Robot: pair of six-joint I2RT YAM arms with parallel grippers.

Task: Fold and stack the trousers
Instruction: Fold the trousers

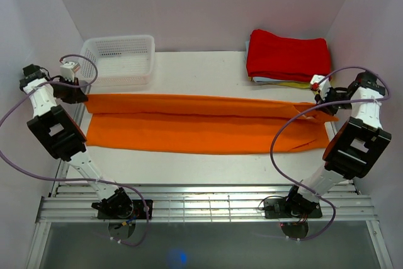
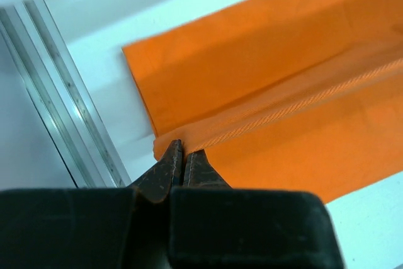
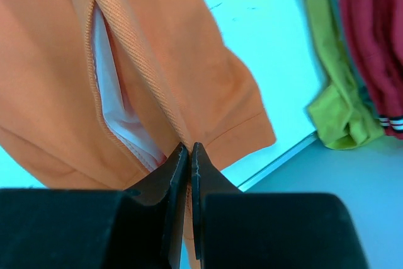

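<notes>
The bright orange trousers [image 1: 201, 124] are stretched between my grippers, one long edge held up off the table and the rest lying on it. My left gripper [image 1: 74, 95] is shut on the cloth at the left hem end; the left wrist view shows its fingertips [image 2: 182, 150] pinching the corner of the trousers [image 2: 283, 86]. My right gripper [image 1: 321, 100] is shut on the waist end at the right; the right wrist view shows its tips [image 3: 189, 149] clamped on the orange cloth [image 3: 189, 61] beside a white pocket lining [image 3: 110, 99].
A white basket [image 1: 121, 60] stands at the back left. A folded red cloth [image 1: 288, 55] tops a pile of clothes at the back right, with a green garment [image 3: 337, 92] under it. A metal rail [image 2: 63, 105] runs along the table's left edge.
</notes>
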